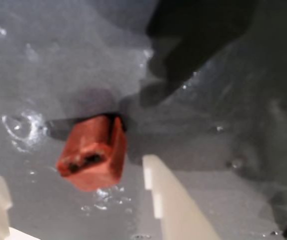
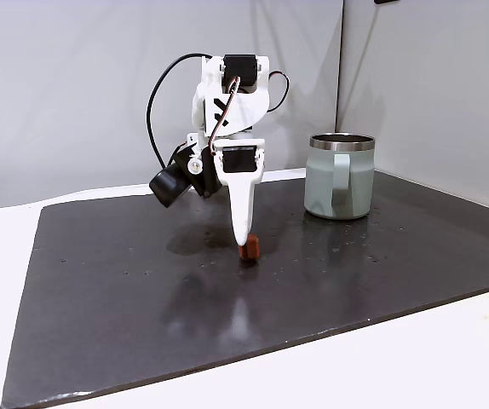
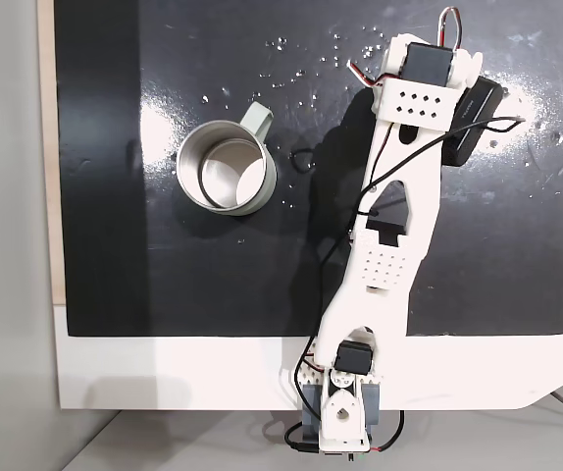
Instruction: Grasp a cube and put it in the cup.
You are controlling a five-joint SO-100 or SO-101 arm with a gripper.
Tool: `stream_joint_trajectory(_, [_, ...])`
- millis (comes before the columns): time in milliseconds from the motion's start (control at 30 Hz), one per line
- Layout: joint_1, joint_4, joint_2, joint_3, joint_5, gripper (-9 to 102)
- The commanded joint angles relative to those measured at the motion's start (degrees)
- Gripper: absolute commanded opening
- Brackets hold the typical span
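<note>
Claw down over the cube on the dark worktop, cup standing apart.

We see the dark worktop (image 2: 381,273) spread across both fixed views, with a white border along its near edge. The white arm (image 3: 399,196) reaches out over it from its base, and in a fixed view its claw (image 2: 244,237) points straight down onto the surface. The cup (image 2: 340,175) stands upright to the right of the claw in that view, well apart from it, handle toward the camera; from above we see its rim (image 3: 227,167) and the inside holding nothing. In the wrist view the claw (image 1: 78,200) is spread wide, its pale fingers (image 1: 173,200) on either side of the cube (image 1: 93,152) and not gripping it. The cube (image 2: 250,248) rests on the worktop, just at the fingertip.
</note>
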Motion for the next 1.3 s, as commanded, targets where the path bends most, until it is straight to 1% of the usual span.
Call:
stream_joint_trajectory(0, [-0.97, 0.44, -0.70, -5.19, -0.88, 29])
stream_joint_trajectory(200, [-1.41, 0.35, -4.04, -7.56, -0.88, 28])
stream_joint_trajectory(367, [-1.85, 0.35, -4.83, -7.91, -0.79, 25])
stream_joint_trajectory(500, [-1.93, 0.18, -4.92, -8.09, -0.79, 18])
stream_joint_trajectory(667, [-1.58, 0.35, -4.83, -8.26, -0.70, 3])
stream_joint_trajectory(733, [-1.41, 0.62, -4.66, -8.26, -0.70, 0])
stream_joint_trajectory(1033, [-1.32, 1.14, -3.87, -8.09, -0.70, 0])
stream_joint_trajectory(1267, [-1.58, 1.49, 5.80, -3.96, 0.09, 0])
